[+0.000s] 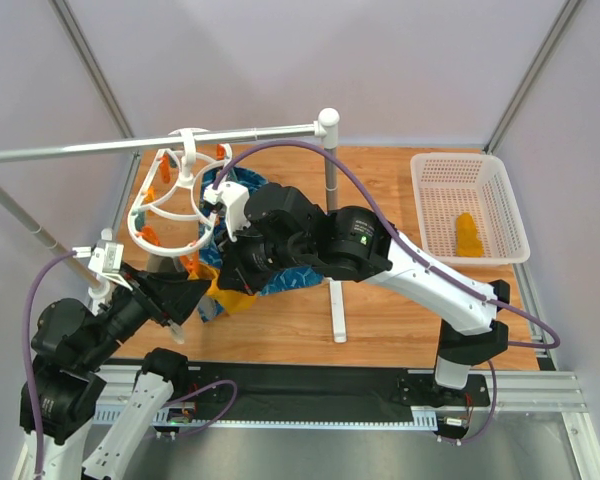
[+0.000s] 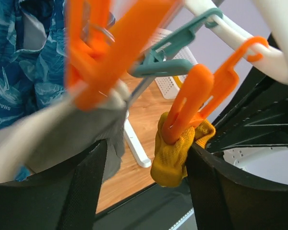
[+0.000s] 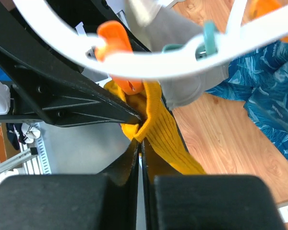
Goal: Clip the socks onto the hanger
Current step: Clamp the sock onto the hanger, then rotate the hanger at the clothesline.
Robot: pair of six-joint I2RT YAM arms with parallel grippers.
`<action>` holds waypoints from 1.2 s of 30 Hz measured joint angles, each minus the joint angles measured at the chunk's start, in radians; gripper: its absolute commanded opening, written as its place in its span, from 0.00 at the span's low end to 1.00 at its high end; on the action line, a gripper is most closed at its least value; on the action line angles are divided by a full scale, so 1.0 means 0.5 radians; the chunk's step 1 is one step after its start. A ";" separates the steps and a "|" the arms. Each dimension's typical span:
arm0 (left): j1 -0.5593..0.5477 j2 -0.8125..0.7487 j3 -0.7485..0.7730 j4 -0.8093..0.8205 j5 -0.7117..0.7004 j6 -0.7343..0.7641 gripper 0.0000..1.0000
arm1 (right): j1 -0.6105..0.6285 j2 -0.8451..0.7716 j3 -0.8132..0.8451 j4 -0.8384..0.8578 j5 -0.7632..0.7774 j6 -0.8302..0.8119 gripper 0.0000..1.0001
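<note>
Black fingers of the left gripper stand wide apart at the bottom of its wrist view, gripping nothing. Between them, toward 1 o'clock, an orange clip bites the top of a mustard sock, which hangs from the white hanger. The right gripper is closed, its tips pinching that sock's edge. One sock looks clipped. Overhead, the second sock lies in the white basket at 2 o'clock, not yet fetched or clipped.
</note>
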 measured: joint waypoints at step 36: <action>-0.005 -0.124 0.088 -0.419 -0.568 -0.134 0.73 | -0.224 -0.685 -1.420 1.756 0.092 -0.606 0.43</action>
